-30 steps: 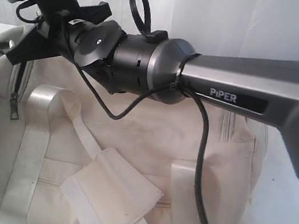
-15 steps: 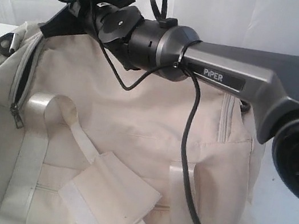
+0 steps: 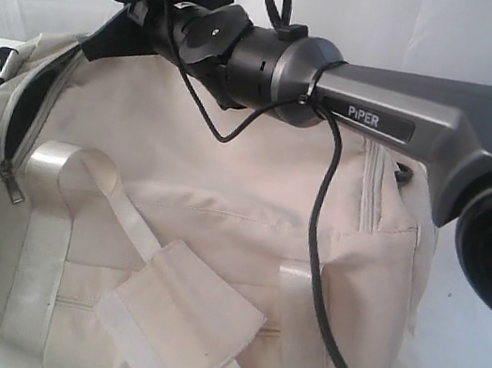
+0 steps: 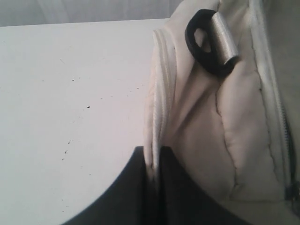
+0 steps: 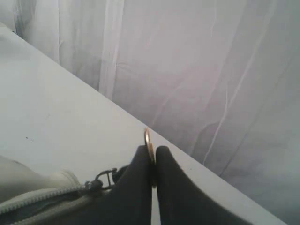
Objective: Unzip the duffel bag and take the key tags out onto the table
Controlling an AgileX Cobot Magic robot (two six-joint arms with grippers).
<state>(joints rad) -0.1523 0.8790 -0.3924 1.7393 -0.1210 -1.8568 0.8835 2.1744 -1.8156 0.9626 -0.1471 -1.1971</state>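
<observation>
Currently duffel bag (image 3: 221,218) lies on table (image 4: 70,93); end zipper (image 3: 29,103) partly open, dark lining showing. Right gripper (image 5: 151,157) fingers pinched tight on thin gold ring (image 5: 147,137) near a zipper slider (image 5: 101,180). Left gripper (image 4: 151,157) nips the bag's seam.

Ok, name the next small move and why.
Probably draw the zip pull further along with the right gripper: it is shut on that pull, the left gripper pinches the edge of the bag, and the zip gapes only at one end, no key tags showing.
</observation>
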